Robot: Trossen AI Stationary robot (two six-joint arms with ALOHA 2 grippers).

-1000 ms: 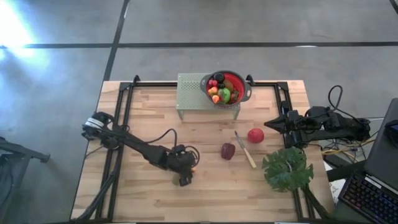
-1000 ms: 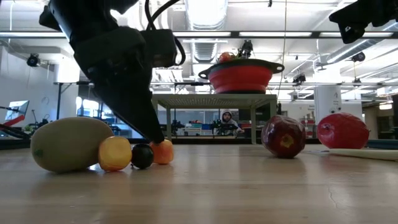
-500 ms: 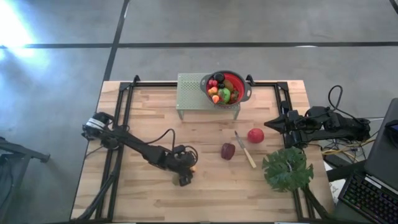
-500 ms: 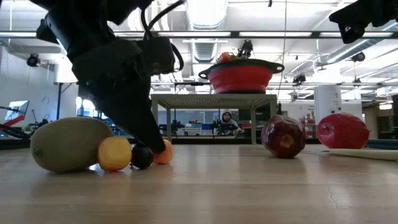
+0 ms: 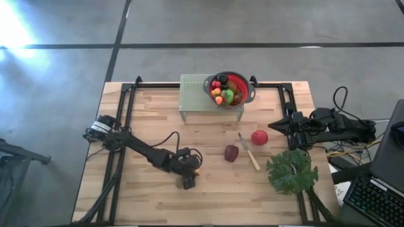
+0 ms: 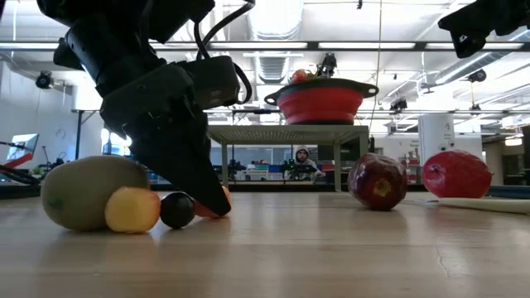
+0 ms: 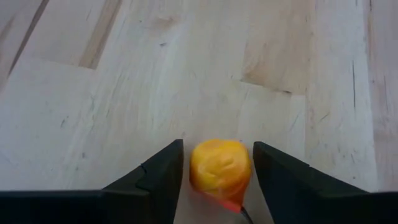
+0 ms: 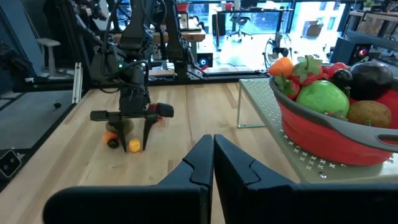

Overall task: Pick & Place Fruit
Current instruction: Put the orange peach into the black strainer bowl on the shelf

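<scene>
Fruit [image 8: 323, 96] heaped in red colander [image 8: 348, 140]

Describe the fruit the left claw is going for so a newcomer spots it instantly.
On the wooden table, follow the left arm to the left claw. Between its fingers sits a small orange fruit, rounder and brighter than the kiwi and dark berry beside it.

From above, my left claw [image 5: 188, 178] covered most of the small fruit under it, so only a sliver of orange [image 5: 197, 170] showed beside it. In the low view my fingers hid most of that orange piece [image 6: 217, 205], and the kiwi [image 6: 83, 192] sat partly behind a yellow piece [image 6: 131, 209]. In my left wrist view the orange fruit [image 7: 219, 169] sat whole between my fingers, and in the right wrist view the bowl [image 8: 348, 140] was cut off at the side.
</scene>
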